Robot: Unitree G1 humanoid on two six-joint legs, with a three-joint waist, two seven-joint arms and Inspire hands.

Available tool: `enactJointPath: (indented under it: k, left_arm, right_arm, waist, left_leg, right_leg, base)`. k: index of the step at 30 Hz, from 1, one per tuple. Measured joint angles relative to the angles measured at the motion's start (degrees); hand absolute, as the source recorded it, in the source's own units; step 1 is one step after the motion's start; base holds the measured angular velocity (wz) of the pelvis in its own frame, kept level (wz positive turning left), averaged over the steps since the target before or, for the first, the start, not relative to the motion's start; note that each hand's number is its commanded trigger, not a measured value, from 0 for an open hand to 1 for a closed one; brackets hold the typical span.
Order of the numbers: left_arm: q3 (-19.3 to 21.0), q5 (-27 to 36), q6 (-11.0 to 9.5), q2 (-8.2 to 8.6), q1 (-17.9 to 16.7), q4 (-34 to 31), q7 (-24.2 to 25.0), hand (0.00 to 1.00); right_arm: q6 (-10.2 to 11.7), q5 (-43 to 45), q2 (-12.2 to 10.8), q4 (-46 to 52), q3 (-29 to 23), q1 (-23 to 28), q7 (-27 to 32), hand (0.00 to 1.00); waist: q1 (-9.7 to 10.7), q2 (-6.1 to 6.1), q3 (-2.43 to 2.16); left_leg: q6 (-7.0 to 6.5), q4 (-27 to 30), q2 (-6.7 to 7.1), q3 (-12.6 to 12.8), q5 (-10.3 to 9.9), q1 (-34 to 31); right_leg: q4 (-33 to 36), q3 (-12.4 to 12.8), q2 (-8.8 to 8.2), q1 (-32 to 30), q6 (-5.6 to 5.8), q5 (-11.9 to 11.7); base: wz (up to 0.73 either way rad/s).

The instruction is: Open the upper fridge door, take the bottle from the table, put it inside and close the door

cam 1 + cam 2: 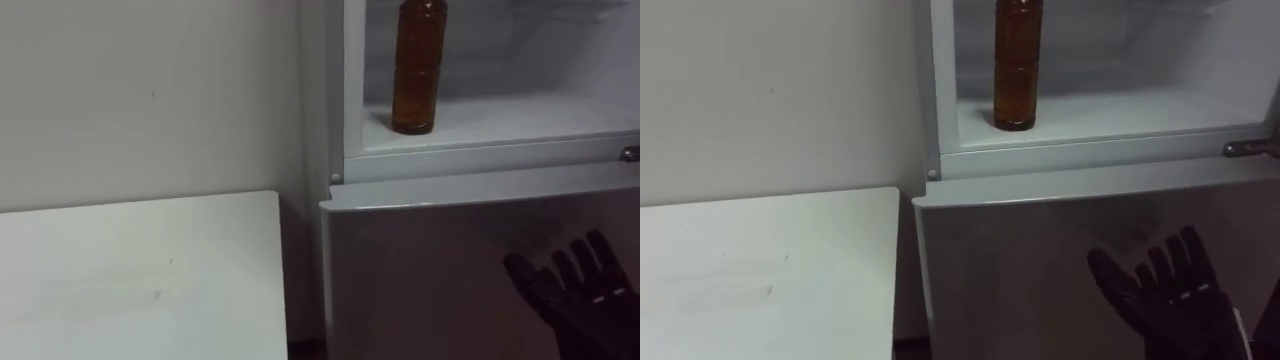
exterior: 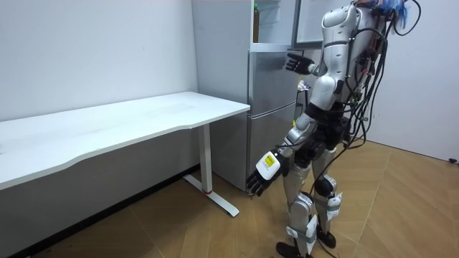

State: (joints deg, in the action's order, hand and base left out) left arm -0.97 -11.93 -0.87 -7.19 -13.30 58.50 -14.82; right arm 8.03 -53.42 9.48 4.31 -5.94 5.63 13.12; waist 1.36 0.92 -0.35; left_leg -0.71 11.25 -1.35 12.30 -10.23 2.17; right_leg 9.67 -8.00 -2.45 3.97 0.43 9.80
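Standing upright at the left of the upper fridge compartment [image 1: 520, 118] shelf: amber bottle [image 1: 418, 70], top cut off by the picture's edge. Right hand [image 1: 1165, 295]: fingers spread wide, empty, raised before the lower door [image 1: 420, 270]; contact with it unclear. Left hand [image 2: 259, 179]: hanging beside the thigh, open.

1. The bottle [image 1: 418, 70] is amber-brown with a ribbed body. It stands upright and sits at about 1 o'clock in the left eye view, where its top is cut off by the upper edge.
2. The upper fridge [image 1: 520, 118] stands open, showing a white inside.
3. The bottle stands inside it at the 7 o'clock corner, near the left wall and the front lip. Nothing is touching it, and the inside is bare out toward 3 o'clock.
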Motion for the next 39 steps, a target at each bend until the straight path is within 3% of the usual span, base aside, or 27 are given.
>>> enactJointPath:
  k: [6,9,15,20,23,28,32,39]
  left_arm:
    - [0.0,-0.1,0.0,0.0,0.7,0.0,0.0,0.0]
    - [0.2,0.1,0.0,0.0,0.3,0.0,0.0,0.0]
    - [0.3,1.1,-0.1,-0.03,0.2,0.1,0.0,0.0]
    - [0.8,1.1,-0.7,-0.01,0.6,0.2,0.3,0.0]
    - [1.3,1.2,-1.2,0.04,0.4,1.2,0.3,0.0]
    - [2.1,1.4,-1.3,0.09,0.6,1.2,0.3,0.0]
    - [2.0,1.6,-1.7,0.18,0.0,1.2,0.3,0.0]
    - [2.8,1.1,-1.7,0.22,-0.7,1.2,0.8,0.0]
  right_arm:
    - [0.1,-13.2,-0.5,-10.9,0.0,2.3,0.0,0.0]
    - [0.1,-16.0,-1.1,-14.9,0.0,2.7,0.2,0.0]
    - [0.4,-19.5,-1.2,-31.3,0.4,3.2,-1.3,0.0]
    - [0.0,-13.5,-1.3,-49.5,2.3,4.6,-4.3,0.0]
    - [-1.6,-8.5,-1.3,-57.6,2.3,5.5,-7.1,0.0]
    - [-2.7,0.1,-1.2,-64.2,4.6,5.4,-11.9,0.0]
    - [-4.5,7.6,-1.4,-69.7,8.0,2.4,-15.8,0.0]
    - [-5.7,12.2,-2.0,-71.2,10.3,1.4,-20.1,0.0]
  waist:
    - [0.1,0.29,0.04]
    - [0.4,0.47,0.06]
    - [0.5,-0.3,0.35]
    - [1.3,-0.82,0.17]
    - [1.3,-1.11,0.19]
    - [1.3,-1.81,0.16]
    - [0.5,-2.23,0.18]
    - [-1.2,-2.38,0.31]
  left_leg:
    - [0.02,-0.2,0.06,0.1,-0.2,-0.2]
    - [0.03,-0.4,0.08,0.1,-0.2,-0.1]
    - [-0.01,-0.6,0.3,-0.2,-0.2,-0.1]
    - [-0.03,-0.7,0.74,-1.6,-0.2,-0.5]
    - [-0.05,-0.9,0.85,-1.7,-0.2,0.2]
    - [-0.08,-1.0,0.86,-1.8,-0.3,0.2]
    - [-0.08,-1.0,0.87,-1.7,-0.3,0.5]
    - [-0.08,-0.4,1.01,-3.1,-0.5,0.4]
  right_leg:
    - [-0.1,0.0,0.0,-0.1,0.09,0.1]
    - [-0.2,-0.1,-0.01,0.0,0.1,0.1]
    - [-0.3,-0.3,-0.2,0.0,0.26,0.2]
    - [-1.0,-1.4,-0.42,0.4,0.46,0.4]
    - [-1.0,-1.6,-0.52,1.1,0.5,0.5]
    - [-1.0,-1.6,-0.49,1.1,0.53,0.7]
    - [-1.0,-1.5,-0.47,1.3,0.53,0.7]
    - [-1.9,-2.4,-0.47,2.5,0.54,0.7]
  base:
    - [0.0]
    - [0.0]
    - [0.01]
    - [0.12]
    - [0.01]
    - [0.01]
    - [0.0]
    - [0.11]
